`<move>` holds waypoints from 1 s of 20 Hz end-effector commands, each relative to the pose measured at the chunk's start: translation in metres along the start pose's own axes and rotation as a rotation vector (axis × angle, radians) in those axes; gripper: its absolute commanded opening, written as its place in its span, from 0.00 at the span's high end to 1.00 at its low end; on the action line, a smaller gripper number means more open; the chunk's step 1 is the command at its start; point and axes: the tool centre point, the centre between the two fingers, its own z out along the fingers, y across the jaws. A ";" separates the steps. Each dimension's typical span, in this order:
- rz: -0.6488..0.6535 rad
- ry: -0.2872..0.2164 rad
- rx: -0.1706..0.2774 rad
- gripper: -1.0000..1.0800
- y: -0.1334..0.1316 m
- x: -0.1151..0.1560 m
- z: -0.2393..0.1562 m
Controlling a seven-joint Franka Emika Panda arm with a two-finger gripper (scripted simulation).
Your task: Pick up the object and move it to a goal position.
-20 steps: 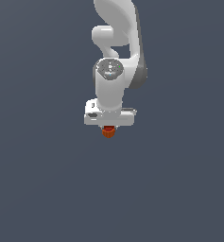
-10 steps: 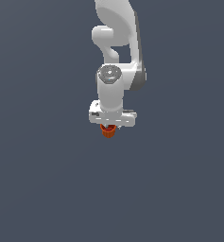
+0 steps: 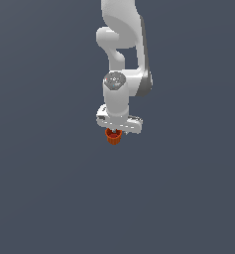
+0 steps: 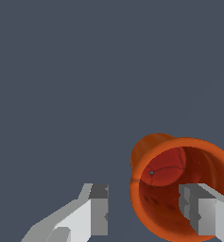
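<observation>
The object, a small orange-red ribbed cup (image 3: 113, 137), stands on the dark grey floor directly under my white gripper (image 3: 117, 130). In the wrist view the cup (image 4: 166, 166) is seen from above with its mouth open toward the camera. My gripper (image 4: 144, 194) is open and straddles the cup's rim: one finger (image 4: 98, 215) is outside the wall with a gap to it, and the other finger (image 4: 201, 212) is inside the cup. Neither finger clearly touches the wall. No goal marker shows.
The floor (image 3: 49, 198) is plain dark grey on all sides. The white arm (image 3: 124, 54) rises above the gripper toward the top of the exterior view.
The gripper has come down a little onto the cup. The cup has stayed in place.
</observation>
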 end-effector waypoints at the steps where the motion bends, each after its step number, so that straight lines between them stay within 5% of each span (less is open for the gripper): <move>1: 0.011 0.001 0.003 0.38 0.000 -0.002 0.001; 15: 0.011 0.001 0.002 0.38 0.000 -0.003 0.031; 16: 0.011 0.001 0.002 1.00 0.000 -0.003 0.031; 20: 0.011 0.001 0.002 1.00 0.000 -0.003 0.031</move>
